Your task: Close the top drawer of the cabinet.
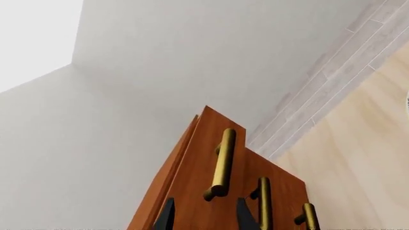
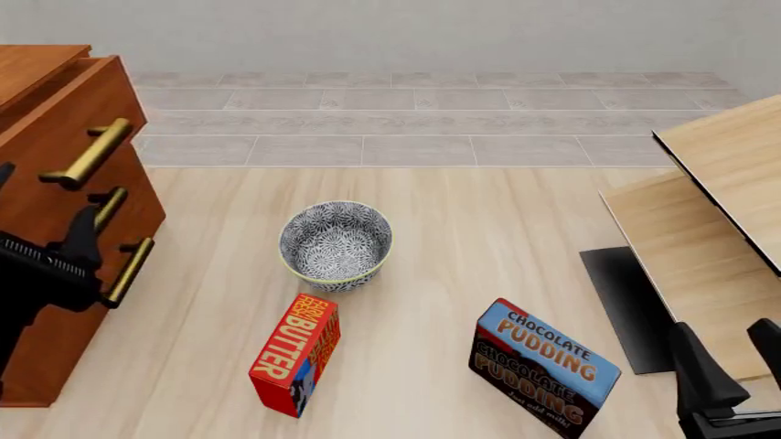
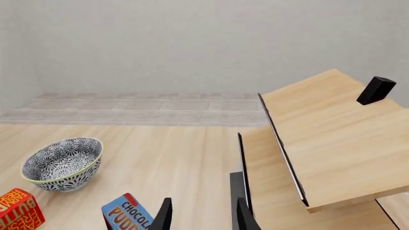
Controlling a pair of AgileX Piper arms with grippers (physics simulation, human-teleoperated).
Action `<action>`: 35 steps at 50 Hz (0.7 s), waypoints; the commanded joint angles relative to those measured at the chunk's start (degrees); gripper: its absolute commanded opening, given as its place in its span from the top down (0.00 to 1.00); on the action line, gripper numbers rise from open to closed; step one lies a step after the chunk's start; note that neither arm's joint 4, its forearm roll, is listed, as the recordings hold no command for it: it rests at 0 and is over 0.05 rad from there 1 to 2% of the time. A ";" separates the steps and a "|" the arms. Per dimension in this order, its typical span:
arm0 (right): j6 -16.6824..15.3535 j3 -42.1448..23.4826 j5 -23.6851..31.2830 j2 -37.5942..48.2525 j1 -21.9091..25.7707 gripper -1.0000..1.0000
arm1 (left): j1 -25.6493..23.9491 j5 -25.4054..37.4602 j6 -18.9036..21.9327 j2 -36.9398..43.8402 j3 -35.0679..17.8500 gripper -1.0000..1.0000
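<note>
the left gripper (image 1: pixel 203 216) is held with its jaws apart and nothing between them, close before the top drawer (image 1: pixel 204 172), whose long brass handle (image 1: pixel 221 165) is seen just past the fingertips. in the front view the left gripper (image 2: pixel 55 247) is set against the front of the cabinet (image 2: pixel 55 165), which stands at the table's left edge; the top drawer (image 2: pixel 68 119) is seen pulled a little forward of the cabinet's top. the right gripper (image 3: pixel 201 215) is held apart and empty at the near right corner. a patterned bowl (image 2: pixel 336 244) is placed at the middle of the pale wooden table (image 2: pixel 488 219), with a butter box (image 2: pixel 294 353) and a chocolate pudding box (image 2: pixel 544 368) nearer the front edge. pale wood furniture (image 2: pixel 720 210) is seen at the right edge. grey floor tiles (image 2: pixel 403 119) and a plain wall (image 2: pixel 403 32) are seen beyond.
</note>
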 commanded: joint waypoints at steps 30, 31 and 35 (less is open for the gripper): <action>0.27 -0.02 -0.02 0.00 -0.14 0.00 | 3.99 -0.97 0.87 1.13 -0.77 0.00; 0.27 -0.04 -0.01 0.00 -0.14 0.00 | 4.04 -1.26 0.89 1.33 -0.64 0.00; 0.31 0.01 -0.03 0.00 -0.19 0.00 | 4.22 -1.22 1.10 1.25 -0.60 0.00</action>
